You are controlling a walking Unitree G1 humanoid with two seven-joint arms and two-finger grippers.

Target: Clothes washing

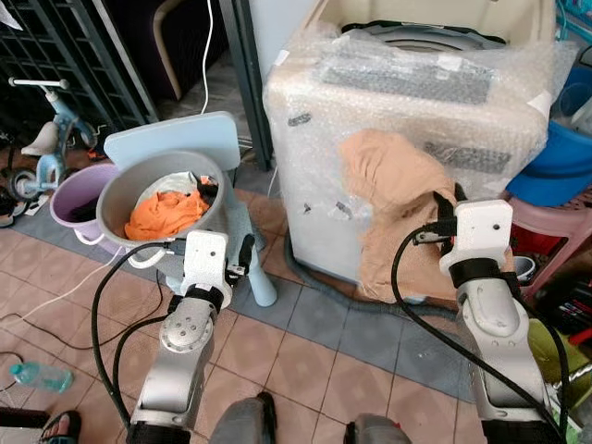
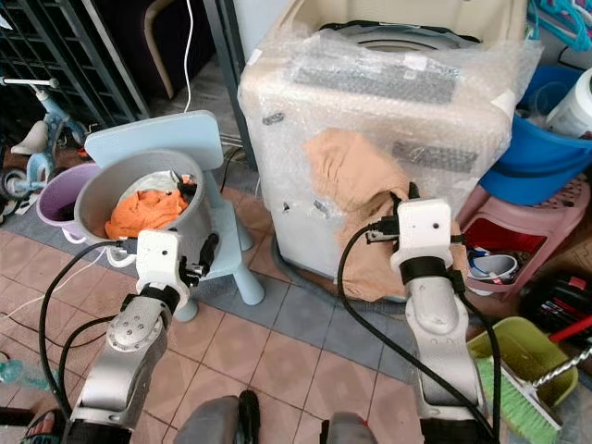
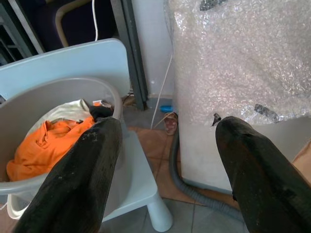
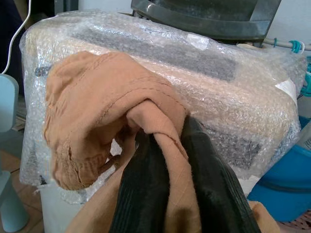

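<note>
One tan garment (image 1: 393, 199) hangs bunched against the front of the bubble-wrapped washing machine (image 1: 416, 120), its top edge just below the machine's upper rim and its lower folds trailing toward the floor. The right claw (image 4: 163, 160) is clamped on a twisted fold of this cloth, holding it up before the machine's front face. To the robot's left, a grey basin (image 1: 116, 199) sits on a pale blue stool (image 1: 208, 139), holding an orange garment (image 1: 166, 213) with a little white and dark cloth beside it. The left claw (image 3: 167, 150) hovers with its fingers spread wide apart, one beside the basin's near rim, gripping nothing. Between stool and machine runs a narrow strip of tiled floor (image 1: 305, 347), with a grey hose (image 3: 194, 191) curving along the machine's base. Blue tubs (image 1: 560, 157) and a pink stool (image 1: 546, 222) crowd the machine's right side.
</note>
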